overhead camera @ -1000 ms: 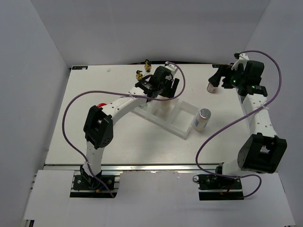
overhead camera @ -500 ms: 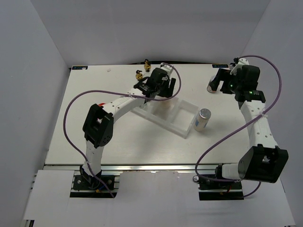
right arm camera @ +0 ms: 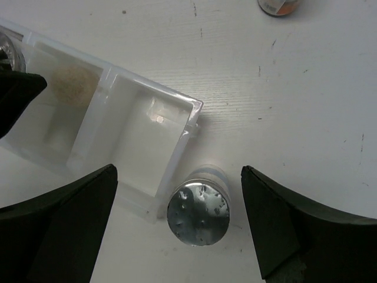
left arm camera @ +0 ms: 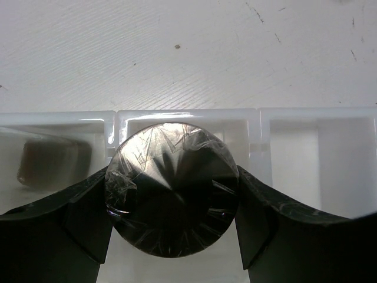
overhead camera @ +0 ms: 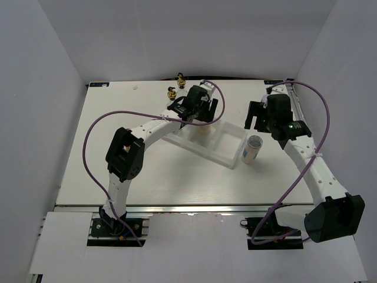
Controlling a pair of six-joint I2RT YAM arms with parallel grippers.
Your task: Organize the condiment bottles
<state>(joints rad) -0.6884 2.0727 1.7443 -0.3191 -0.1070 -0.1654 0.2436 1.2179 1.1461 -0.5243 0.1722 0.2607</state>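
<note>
White-grey walls (overhead camera: 53,71) box in a white tabletop (overhead camera: 118,153). Toward the far edge, left of centre, a gold-topped glass bottle (overhead camera: 171,92) stands with a second gold-topped bottle (overhead camera: 180,78) just behind it, both in the tray's left compartment.

To their right, the left fingers (left arm camera: 76,224) pinch a silver-capped shaker (left arm camera: 171,188) from both sides, their pads tight against its round cap. This shaker hangs upright over the middle compartment of the white tray (overhead camera: 227,154). Whether its base touches the tray floor cannot be told. In the left wrist view, the compartment to the left of it holds a brownish thing (left arm camera: 47,162), too blurred to name.

Just outside the tray's right end wall, a second shaker (right arm camera: 198,215) stands upright on the tabletop, close against the wall. The right fingers (right arm camera: 59,224) are spread wide above it, one on each side, touching nothing. Beyond them, a small jar (right arm camera: 277,5) sits at the top edge of the right wrist view, cut off by the frame and apart from the shaker.
</note>
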